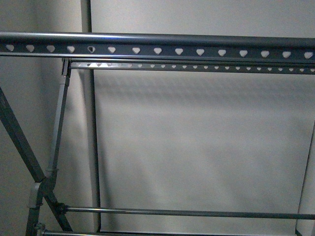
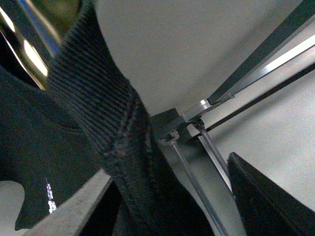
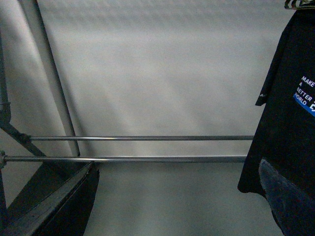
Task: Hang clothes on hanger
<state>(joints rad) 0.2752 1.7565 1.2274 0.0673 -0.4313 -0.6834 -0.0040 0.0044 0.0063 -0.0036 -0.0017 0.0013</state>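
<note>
Clearly black, the T-shirt (image 3: 285,123) has a ribbed collar (image 2: 98,98); left gripper (image 2: 167,169) and right gripper (image 3: 177,169) both spread wide.

Black T-shirt (image 3: 280,147), white-and-blue print (image 3: 306,91), grey rack (image 1: 157,42)

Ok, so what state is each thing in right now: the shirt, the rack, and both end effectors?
T-shirt: hanging down, lettered print showing.
Drying rack: unfolded and standing.
Left end effector: the ribbed collar runs through it; can't tell if it is gripping.
Right end effector: open, holding nothing.
</note>
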